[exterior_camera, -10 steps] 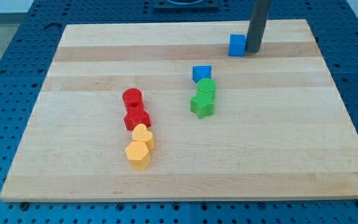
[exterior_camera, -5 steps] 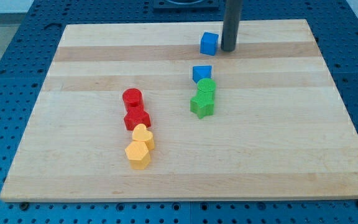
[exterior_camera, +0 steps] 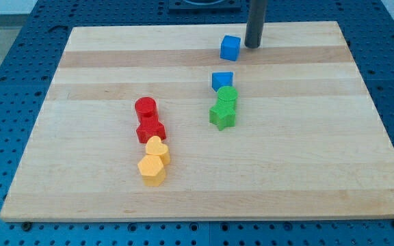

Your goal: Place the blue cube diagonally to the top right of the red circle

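1. Currently, my tip (exterior_camera: 254, 46) rests near the view's top edge of the bench (exterior_camera: 81, 184), just right of the blue cube (exterior_camera: 230, 48), with a narrow gap between them.
2. No gripper is fitted; the arm ends in a plain rod.
3. Red circle (exterior_camera: 145, 108): left of centre, touching a red block (exterior_camera: 150, 130) below it; the blue cube lies well up and right of it.
4. Other blocks: a second blue block (exterior_camera: 221, 81), a green pair (exterior_camera: 224, 108), a yellow pair (exterior_camera: 154, 161).
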Robot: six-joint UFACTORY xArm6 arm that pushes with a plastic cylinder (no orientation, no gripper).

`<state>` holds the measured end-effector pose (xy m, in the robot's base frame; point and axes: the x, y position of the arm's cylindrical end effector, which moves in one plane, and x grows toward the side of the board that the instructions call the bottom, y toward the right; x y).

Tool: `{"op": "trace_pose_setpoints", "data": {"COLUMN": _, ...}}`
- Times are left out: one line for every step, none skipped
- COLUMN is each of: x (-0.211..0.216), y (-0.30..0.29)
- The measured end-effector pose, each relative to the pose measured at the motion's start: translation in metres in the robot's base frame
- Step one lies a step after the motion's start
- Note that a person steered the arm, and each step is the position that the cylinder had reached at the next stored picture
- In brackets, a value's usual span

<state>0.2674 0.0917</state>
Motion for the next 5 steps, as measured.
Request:
{"op": "trace_pose_setpoints", "data": {"x": -0.003, "y": -0.003}}
{"op": "trace_pose_setpoints", "data": {"x": -0.015, "y": -0.017}}
{"op": "trace_pose_setpoints", "data": {"x": -0.015, "y": -0.050}}
{"op": "trace_pose_setpoints", "data": {"x": -0.015, "y": -0.057}}
{"op": "trace_pose_setpoints", "data": {"x": -0.027, "y": -0.061}}
